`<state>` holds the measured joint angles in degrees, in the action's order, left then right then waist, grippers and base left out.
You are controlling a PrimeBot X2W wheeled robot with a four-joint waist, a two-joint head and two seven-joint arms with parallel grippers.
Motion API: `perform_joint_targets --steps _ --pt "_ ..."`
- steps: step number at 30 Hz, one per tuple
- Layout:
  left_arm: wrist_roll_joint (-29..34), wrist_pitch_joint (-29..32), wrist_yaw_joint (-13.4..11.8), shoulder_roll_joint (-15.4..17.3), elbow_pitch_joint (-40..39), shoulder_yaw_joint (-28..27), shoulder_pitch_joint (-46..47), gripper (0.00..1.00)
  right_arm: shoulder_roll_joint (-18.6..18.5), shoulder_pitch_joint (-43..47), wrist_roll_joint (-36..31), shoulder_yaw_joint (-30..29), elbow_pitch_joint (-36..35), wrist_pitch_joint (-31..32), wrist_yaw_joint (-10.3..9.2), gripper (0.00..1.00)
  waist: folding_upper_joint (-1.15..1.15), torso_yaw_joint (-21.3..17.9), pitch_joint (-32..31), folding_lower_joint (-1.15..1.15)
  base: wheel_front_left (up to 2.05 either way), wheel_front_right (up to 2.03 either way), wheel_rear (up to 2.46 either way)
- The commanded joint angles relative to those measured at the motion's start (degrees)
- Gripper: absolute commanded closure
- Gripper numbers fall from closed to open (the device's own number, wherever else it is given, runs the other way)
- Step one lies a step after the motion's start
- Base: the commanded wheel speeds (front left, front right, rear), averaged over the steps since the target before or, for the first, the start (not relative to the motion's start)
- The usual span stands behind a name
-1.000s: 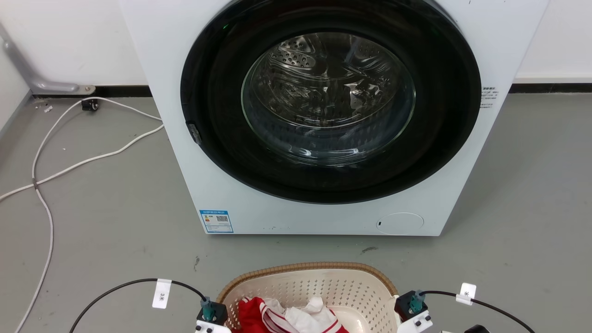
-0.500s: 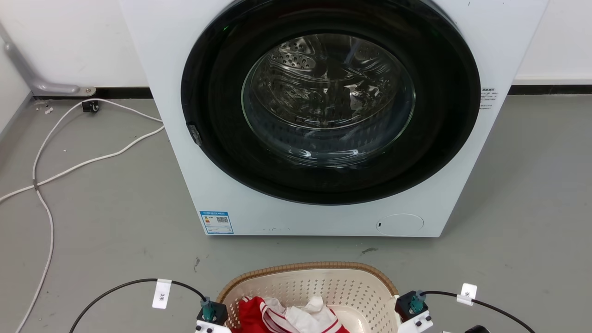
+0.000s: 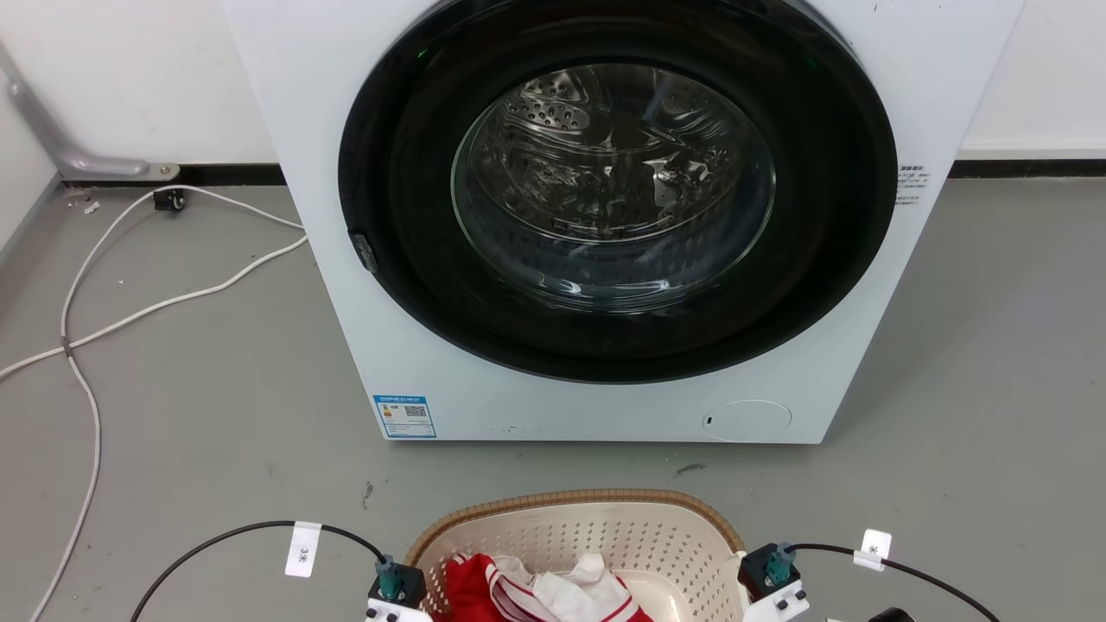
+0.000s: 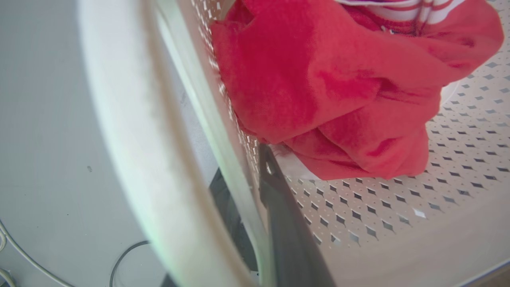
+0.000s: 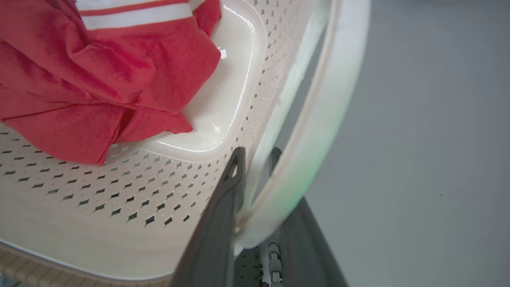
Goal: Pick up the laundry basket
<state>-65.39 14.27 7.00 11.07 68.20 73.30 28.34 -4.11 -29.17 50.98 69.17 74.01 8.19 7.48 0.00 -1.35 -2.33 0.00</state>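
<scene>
Pinching the laundry basket (image 4: 378, 207) wall, left claw (image 4: 241, 163) mirrors right claw (image 5: 256, 153).

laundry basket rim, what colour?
Brown, with a woven look: the rim tops the cream perforated laundry basket. It shows best in the head view.

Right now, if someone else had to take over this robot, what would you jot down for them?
Left gripper: fingers astride the left side wall of the laundry basket, one inside and one outside, apparently clamped.
Right gripper: the same on the right wall, next to the white handle.
Basket: in front of the washer and apart from it, over the grey floor, with red and white clothes inside.
Done: both sides gripped.
Left: raise it level. Whether it has already cleared the floor cannot be told.
</scene>
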Motion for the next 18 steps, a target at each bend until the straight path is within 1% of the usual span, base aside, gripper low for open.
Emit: perform_joint_targets --steps 1,18 --pt "0.33 -0.4 0.76 -0.87 -0.71 0.16 -0.17 1.0 0.38 -0.26 0.13 0.23 -0.34 -0.1 0.02 1.0 0.0 -0.01 0.01 0.0 0.0 0.0 0.0" --pt "0.28 -0.41 0.76 -0.82 -0.76 0.17 -0.35 1.0 0.35 -0.14 0.24 0.31 -0.34 0.03 0.02 1.0 0.0 -0.03 -0.13 0.0 0.0 0.0 0.0"
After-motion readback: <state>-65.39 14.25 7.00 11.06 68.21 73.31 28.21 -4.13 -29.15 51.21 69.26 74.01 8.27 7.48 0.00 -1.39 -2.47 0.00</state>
